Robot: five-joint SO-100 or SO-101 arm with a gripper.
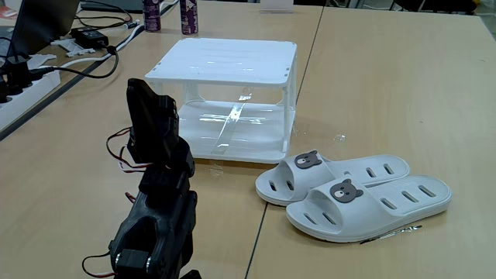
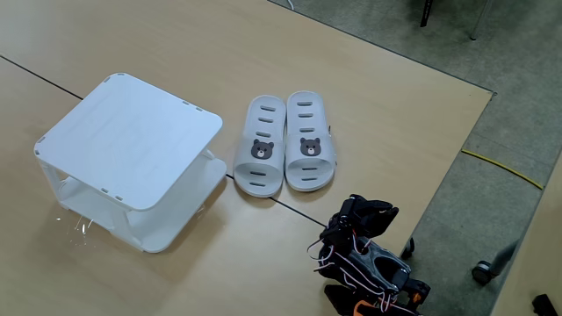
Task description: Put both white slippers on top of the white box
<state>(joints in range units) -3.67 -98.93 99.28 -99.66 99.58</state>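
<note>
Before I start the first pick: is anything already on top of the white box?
No. The white box has a bare flat top in both fixed views. Both white slippers lie side by side on the table beside it.

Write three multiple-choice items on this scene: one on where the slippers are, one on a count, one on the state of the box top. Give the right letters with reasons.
1. Where do the white slippers lie?
A. On the table beside the white box
B. On top of the box
C. On the box's lower shelf

2. How many slippers carry a bear-face badge?
A. None
B. One
C. Two

3. What is on the flat top of the white box?
A. One slipper
B. Nothing
C. A bottle

Answers:
1. A: both fixed views show the pair side by side on the table.
2. C: each strap has a brown badge.
3. B: the top is bare.
</note>
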